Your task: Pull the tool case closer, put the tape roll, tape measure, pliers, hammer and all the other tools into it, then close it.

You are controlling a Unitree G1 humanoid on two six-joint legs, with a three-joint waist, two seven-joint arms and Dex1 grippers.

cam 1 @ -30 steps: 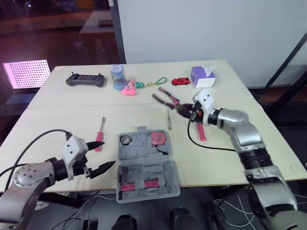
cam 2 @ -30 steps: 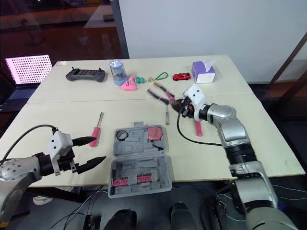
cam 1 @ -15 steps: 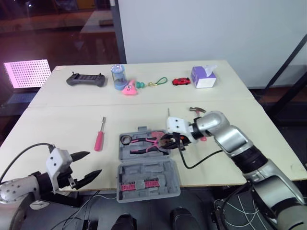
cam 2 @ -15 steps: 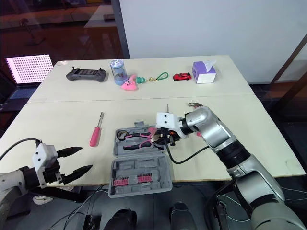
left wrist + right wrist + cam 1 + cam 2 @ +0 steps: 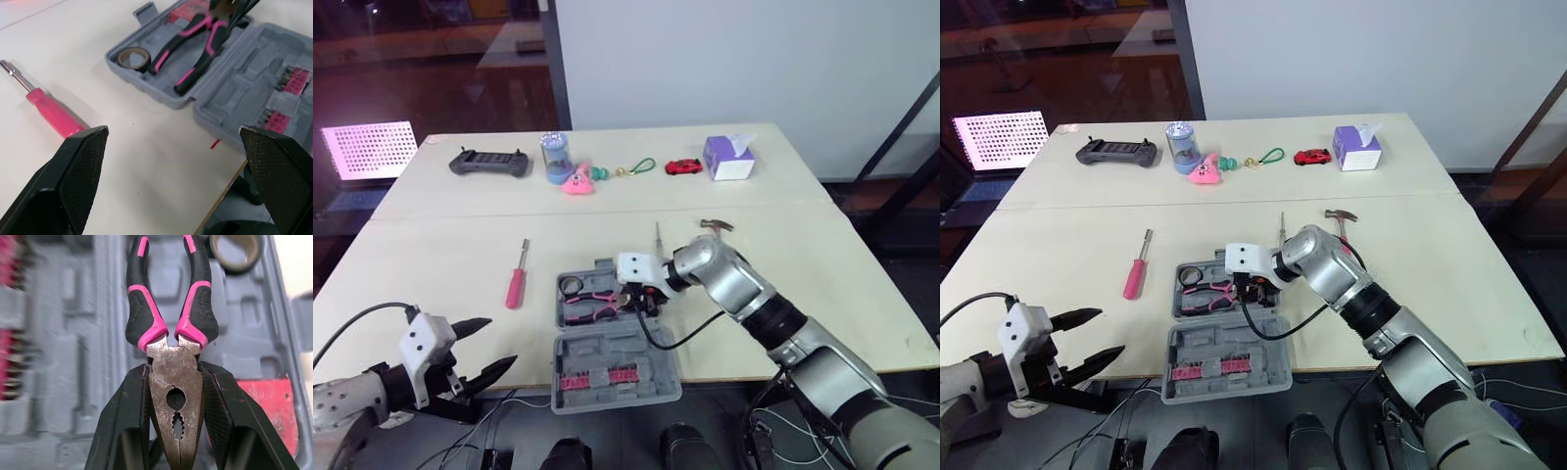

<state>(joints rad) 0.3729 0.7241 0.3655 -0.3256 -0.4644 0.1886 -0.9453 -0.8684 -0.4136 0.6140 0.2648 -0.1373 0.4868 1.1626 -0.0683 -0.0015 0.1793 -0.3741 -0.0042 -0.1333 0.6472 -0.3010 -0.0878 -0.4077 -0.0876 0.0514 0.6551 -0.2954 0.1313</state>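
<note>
Two black fingers of the right gripper (image 5: 174,369) clamp the pliers (image 5: 172,357) by their metal head.
The pliers sit low in the far half of the open tool case (image 5: 617,345), handles pointing to 9 o'clock toward the tape roll (image 5: 134,65) in that half's end. The left gripper (image 5: 501,341) hangs spread wide at the case's 8 o'clock. A pink screwdriver (image 5: 515,284) lies at 10 and the hammer (image 5: 717,226) at 2.

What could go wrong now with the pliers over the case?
1. The right end effector grips the pliers by the metal head, handles spread; released askew, they may miss their recess and block the lid.
2. The hammer lies close by; a careless withdrawal might knock it.
</note>
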